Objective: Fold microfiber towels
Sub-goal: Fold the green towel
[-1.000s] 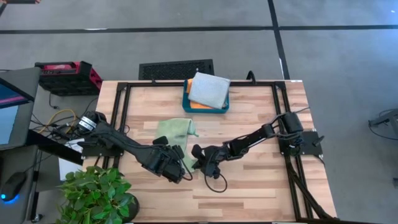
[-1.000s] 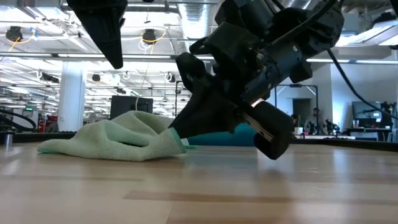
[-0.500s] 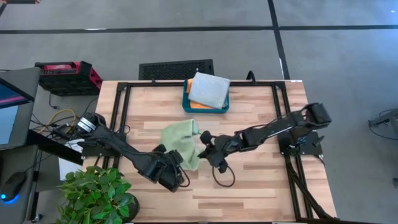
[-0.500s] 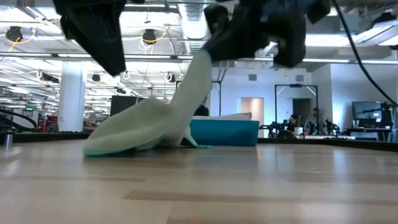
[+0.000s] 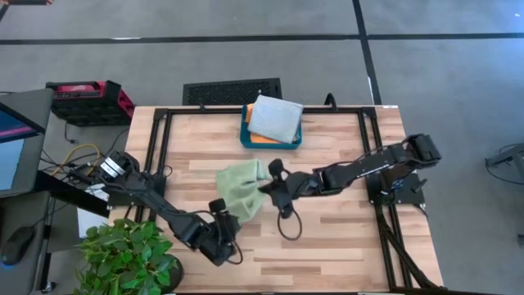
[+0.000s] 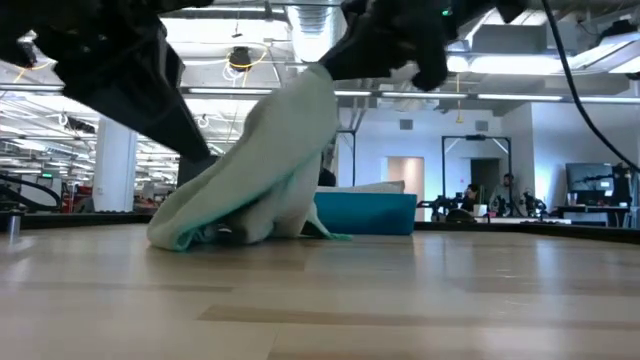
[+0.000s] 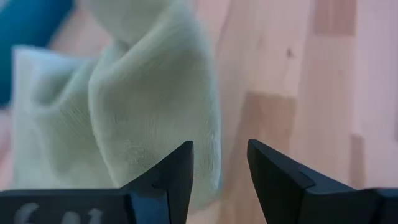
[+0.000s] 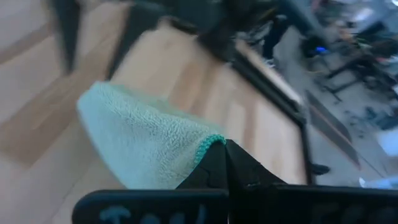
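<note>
While the right gripper (image 5: 270,182) pinches the green towel's (image 5: 240,188) corner aloft mid-table to fold it over, the left gripper (image 5: 219,239) waits unclenched near the front edge.

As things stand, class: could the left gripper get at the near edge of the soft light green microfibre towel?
Probably yes. The left gripper is open beside the light green towel, nothing between them; the right gripper holds a far corner raised.
</note>
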`<move>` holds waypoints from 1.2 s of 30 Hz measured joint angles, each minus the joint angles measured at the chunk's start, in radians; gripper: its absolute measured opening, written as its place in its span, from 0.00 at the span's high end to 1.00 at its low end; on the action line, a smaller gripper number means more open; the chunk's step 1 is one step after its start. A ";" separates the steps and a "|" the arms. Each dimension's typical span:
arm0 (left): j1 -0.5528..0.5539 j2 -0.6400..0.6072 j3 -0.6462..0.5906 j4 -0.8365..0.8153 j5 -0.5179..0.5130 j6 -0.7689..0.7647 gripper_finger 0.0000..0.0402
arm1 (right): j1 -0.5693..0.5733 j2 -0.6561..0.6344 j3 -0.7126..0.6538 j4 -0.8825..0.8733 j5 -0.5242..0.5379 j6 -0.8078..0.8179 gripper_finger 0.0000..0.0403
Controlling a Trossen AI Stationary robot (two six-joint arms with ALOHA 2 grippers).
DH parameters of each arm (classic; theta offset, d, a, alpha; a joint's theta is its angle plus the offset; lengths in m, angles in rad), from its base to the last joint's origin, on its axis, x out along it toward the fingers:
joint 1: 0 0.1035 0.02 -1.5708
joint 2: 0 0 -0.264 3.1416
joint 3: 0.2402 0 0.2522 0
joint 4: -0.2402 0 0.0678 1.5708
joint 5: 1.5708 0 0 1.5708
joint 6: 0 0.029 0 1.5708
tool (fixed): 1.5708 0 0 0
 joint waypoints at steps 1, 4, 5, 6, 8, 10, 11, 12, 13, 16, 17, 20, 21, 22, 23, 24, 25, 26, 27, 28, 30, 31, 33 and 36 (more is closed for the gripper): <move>-0.001 0.000 -0.007 0.011 -0.026 0.010 0.64 | -0.008 0.000 0.000 0.022 0.006 0.007 1.00; 0.002 0.000 -0.026 0.011 -0.078 0.018 0.64 | -0.037 0.000 0.000 0.085 0.007 0.084 1.00; 0.002 0.000 -0.030 0.007 -0.099 0.018 0.64 | -0.048 0.000 0.000 0.096 0.006 0.117 1.00; 0.002 0.000 -0.030 0.002 -0.126 0.017 0.64 | -0.059 0.000 0.000 0.102 0.006 0.142 1.00; 0.002 0.000 -0.030 0.001 -0.165 0.006 0.64 | -0.080 0.000 0.000 0.115 0.010 0.178 1.00; 0.004 0.000 -0.030 0.011 -0.187 -0.004 0.64 | -0.098 0.000 0.000 0.138 0.035 0.223 1.00; 0.005 0.000 -0.030 0.013 -0.198 -0.006 0.64 | -0.106 0.000 0.000 0.152 0.048 0.247 1.00; 0.005 0.000 -0.030 0.010 -0.209 -0.006 0.64 | -0.113 0.000 0.000 0.164 0.054 0.270 1.00; 0.005 0.000 -0.030 0.003 -0.216 -0.006 0.64 | -0.121 0.000 0.000 0.175 0.054 0.291 1.00; 0.012 0.000 -0.030 -0.005 -0.265 -0.011 0.64 | -0.137 0.000 0.000 0.214 0.055 0.362 1.00; 0.013 0.000 -0.030 -0.005 -0.289 -0.017 0.64 | -0.141 0.000 0.000 0.233 0.055 0.381 1.00; 0.028 0.000 -0.030 -0.005 -0.321 -0.026 0.64 | -0.144 0.000 0.000 0.279 0.055 0.425 1.00; 0.035 0.000 -0.030 -0.005 -0.325 -0.037 0.64 | -0.144 0.000 0.000 0.291 0.055 0.431 1.00; 0.043 0.000 -0.030 -0.005 -0.325 -0.051 0.64 | -0.143 0.000 0.000 0.299 0.055 0.440 1.00; 0.052 0.000 -0.031 -0.005 -0.325 -0.062 0.64 | -0.141 0.000 0.000 0.307 0.055 0.449 1.00; 0.058 0.000 -0.034 -0.004 -0.326 -0.069 0.64 | -0.139 0.000 0.000 0.313 0.055 0.452 1.00; 0.066 0.000 -0.040 0.001 -0.327 -0.072 0.64 | -0.135 0.000 0.000 0.322 0.056 0.452 1.00; 0.074 0.000 -0.047 0.007 -0.332 -0.081 0.64 | -0.133 0.000 0.000 0.331 0.062 0.452 1.00; 0.081 0.000 -0.055 0.018 -0.342 -0.099 0.64 | -0.133 0.000 0.000 0.337 0.077 0.452 1.00; 0.089 0.000 -0.062 0.034 -0.351 -0.123 0.65 | -0.132 0.000 0.001 0.339 0.093 0.452 1.00; 0.101 0.000 -0.073 0.067 -0.353 -0.151 0.66 | -0.133 0.000 0.001 0.336 0.119 0.452 1.00; 0.103 0.000 -0.077 0.081 -0.354 -0.152 0.66 | -0.134 0.000 0.001 0.336 0.133 0.452 1.00; 0.109 -0.001 -0.092 0.123 -0.354 -0.152 0.68 | -0.135 0.000 0.001 0.336 0.142 0.452 1.00; 0.116 -0.001 -0.118 0.159 -0.344 -0.150 0.70 | -0.137 0.001 0.001 0.342 0.172 0.452 1.00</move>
